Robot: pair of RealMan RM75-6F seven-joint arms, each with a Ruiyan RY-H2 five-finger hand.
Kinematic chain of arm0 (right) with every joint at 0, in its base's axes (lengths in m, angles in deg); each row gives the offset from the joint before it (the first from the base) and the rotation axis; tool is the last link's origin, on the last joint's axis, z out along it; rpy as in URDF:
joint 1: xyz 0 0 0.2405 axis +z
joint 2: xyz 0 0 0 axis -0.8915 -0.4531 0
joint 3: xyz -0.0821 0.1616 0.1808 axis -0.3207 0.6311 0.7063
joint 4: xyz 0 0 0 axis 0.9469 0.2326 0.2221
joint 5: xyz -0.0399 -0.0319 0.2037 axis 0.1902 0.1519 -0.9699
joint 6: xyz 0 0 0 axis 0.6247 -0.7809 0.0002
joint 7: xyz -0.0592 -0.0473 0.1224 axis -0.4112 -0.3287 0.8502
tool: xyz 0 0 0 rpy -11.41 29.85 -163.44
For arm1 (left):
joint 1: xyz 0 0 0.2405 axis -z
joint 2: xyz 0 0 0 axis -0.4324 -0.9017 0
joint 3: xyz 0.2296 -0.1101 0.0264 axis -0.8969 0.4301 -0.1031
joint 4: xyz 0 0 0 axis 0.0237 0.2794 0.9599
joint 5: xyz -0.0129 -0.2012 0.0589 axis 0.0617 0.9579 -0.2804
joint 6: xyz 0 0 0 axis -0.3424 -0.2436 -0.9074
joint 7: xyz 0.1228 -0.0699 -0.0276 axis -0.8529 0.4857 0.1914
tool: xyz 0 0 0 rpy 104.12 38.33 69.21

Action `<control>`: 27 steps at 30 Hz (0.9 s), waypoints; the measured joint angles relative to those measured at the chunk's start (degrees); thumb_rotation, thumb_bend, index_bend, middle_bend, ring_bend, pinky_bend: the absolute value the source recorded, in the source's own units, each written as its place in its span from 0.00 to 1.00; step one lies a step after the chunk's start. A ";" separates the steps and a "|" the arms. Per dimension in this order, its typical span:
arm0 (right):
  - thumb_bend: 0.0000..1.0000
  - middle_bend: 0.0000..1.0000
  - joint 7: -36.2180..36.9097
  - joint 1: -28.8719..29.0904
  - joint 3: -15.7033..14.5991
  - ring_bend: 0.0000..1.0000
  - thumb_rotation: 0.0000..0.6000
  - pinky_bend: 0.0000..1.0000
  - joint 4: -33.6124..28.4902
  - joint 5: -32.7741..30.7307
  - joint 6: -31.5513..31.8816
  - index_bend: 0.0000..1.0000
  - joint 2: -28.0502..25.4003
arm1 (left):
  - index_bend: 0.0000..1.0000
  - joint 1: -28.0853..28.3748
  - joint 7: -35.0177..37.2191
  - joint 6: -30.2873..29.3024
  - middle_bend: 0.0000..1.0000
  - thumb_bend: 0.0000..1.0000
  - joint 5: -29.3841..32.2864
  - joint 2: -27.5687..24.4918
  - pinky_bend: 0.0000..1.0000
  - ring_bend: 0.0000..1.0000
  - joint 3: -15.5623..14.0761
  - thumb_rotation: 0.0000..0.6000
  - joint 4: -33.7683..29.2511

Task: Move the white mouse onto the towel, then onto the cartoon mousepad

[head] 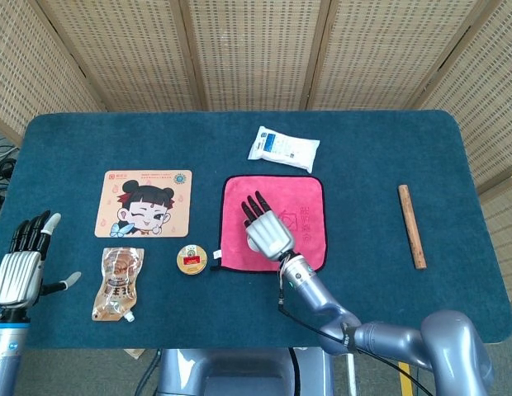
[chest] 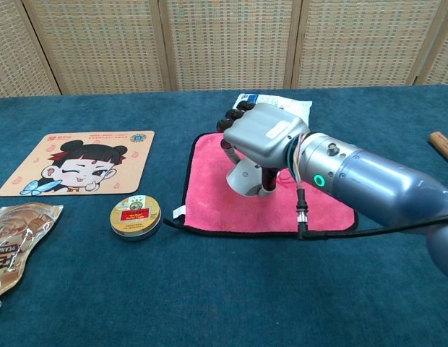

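Note:
My right hand (chest: pixel 264 137) grips the white mouse (chest: pixel 246 178) from above, over the left half of the pink towel (chest: pixel 209 191). I cannot tell whether the mouse touches the cloth. In the head view my right hand (head: pixel 268 232) covers most of the mouse, with the towel (head: pixel 305 216) showing around it. The cartoon mousepad (head: pixel 144 204) (chest: pixel 79 163) lies flat to the left of the towel with nothing on it. My left hand (head: pixel 21 264) hangs at the table's left edge, fingers apart and holding nothing.
A round tin (head: pixel 192 259) (chest: pixel 136 215) sits between mousepad and towel. A brown pouch (head: pixel 117 283) lies at the front left. A white packet (head: pixel 283 148) lies behind the towel, and a wooden stick (head: pixel 411 225) lies at the right.

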 measured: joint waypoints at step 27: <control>0.13 0.00 2.03 3.87 0.68 0.00 1.00 0.00 7.79 0.11 -0.54 0.45 7.86 | 0.00 0.19 0.62 0.41 0.00 0.00 0.29 -0.29 0.00 0.00 0.00 1.00 -0.20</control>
